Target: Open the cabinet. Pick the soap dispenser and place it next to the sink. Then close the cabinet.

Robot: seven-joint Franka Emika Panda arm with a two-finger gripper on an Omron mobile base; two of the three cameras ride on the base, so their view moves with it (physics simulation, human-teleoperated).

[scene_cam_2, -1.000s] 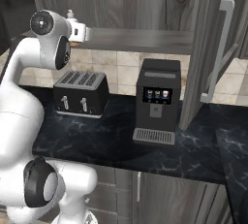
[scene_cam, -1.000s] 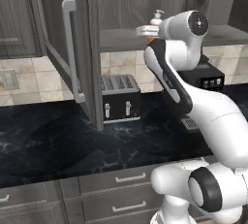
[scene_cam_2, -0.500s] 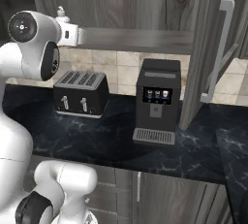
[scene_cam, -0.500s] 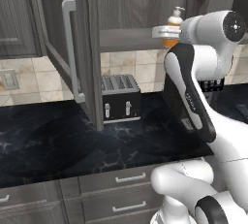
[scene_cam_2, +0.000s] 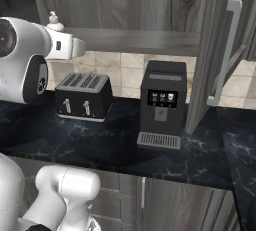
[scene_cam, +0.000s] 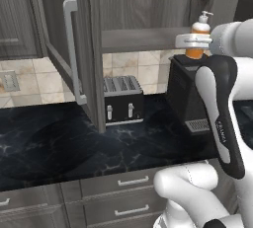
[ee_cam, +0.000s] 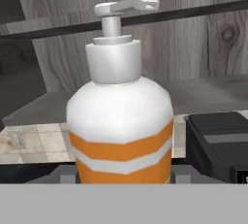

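Now your gripper (scene_cam: 193, 41), clamped on the white-and-orange pump soap dispenser (scene_cam: 198, 37), has swung it clear of the dark wood-grain cabinet (scene_cam: 148, 15); carry it sinkward.

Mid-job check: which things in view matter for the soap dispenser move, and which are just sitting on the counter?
Part of the job:
- white-and-orange pump soap dispenser, held in the gripper
- dark grey-brown wood-grain cabinet, left door open

Just lying about:
- black four-slot toaster
- black coffee machine
- grey drawers below the counter
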